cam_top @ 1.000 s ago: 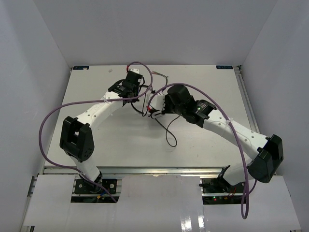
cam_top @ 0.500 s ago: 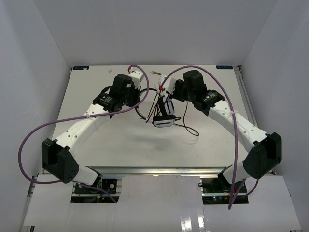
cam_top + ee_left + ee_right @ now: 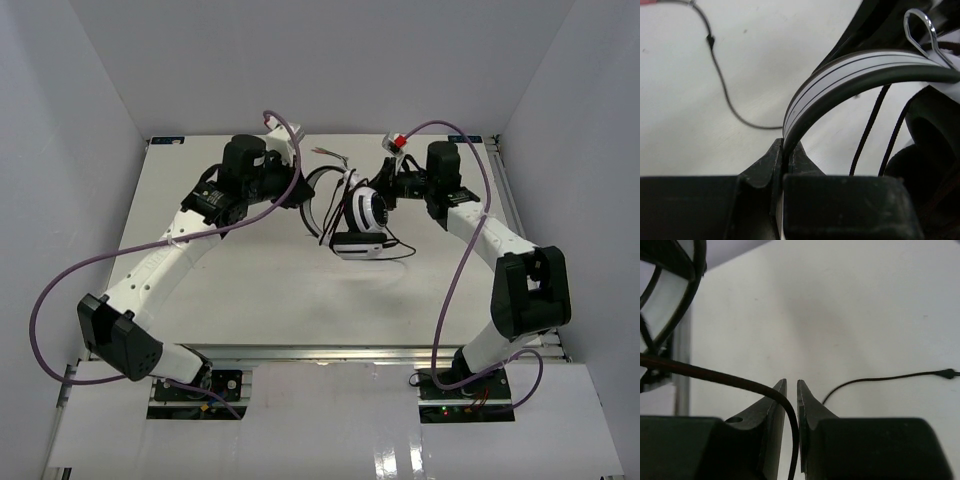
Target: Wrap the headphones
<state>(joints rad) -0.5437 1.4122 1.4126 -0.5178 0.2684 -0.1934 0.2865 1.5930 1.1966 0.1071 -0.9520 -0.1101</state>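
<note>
The headphones (image 3: 362, 215) hang between my two grippers above the middle of the table, white-and-black ear cups low, white-and-black headband (image 3: 318, 197) to the left. My left gripper (image 3: 300, 192) is shut on the headband (image 3: 865, 70); in the left wrist view the band rises out of the closed jaws (image 3: 788, 145) and an ear cup (image 3: 932, 135) fills the right side. My right gripper (image 3: 384, 183) is slightly open around the thin black cord (image 3: 715, 375), which runs down between its fingertips (image 3: 792, 383). The frayed cord end (image 3: 330, 152) lies at the back.
A loose loop of cord (image 3: 398, 250) rests on the white table (image 3: 250, 280) right of the headphones. More cord trails on the table in both wrist views (image 3: 722, 87) (image 3: 880, 380). Purple arm cables (image 3: 60, 290) arc over both arms. White walls enclose the table.
The right gripper has turned nearly in place with the cord. The left gripper has shifted right, and the headphones have risen and turned, ear cups now facing the camera.
</note>
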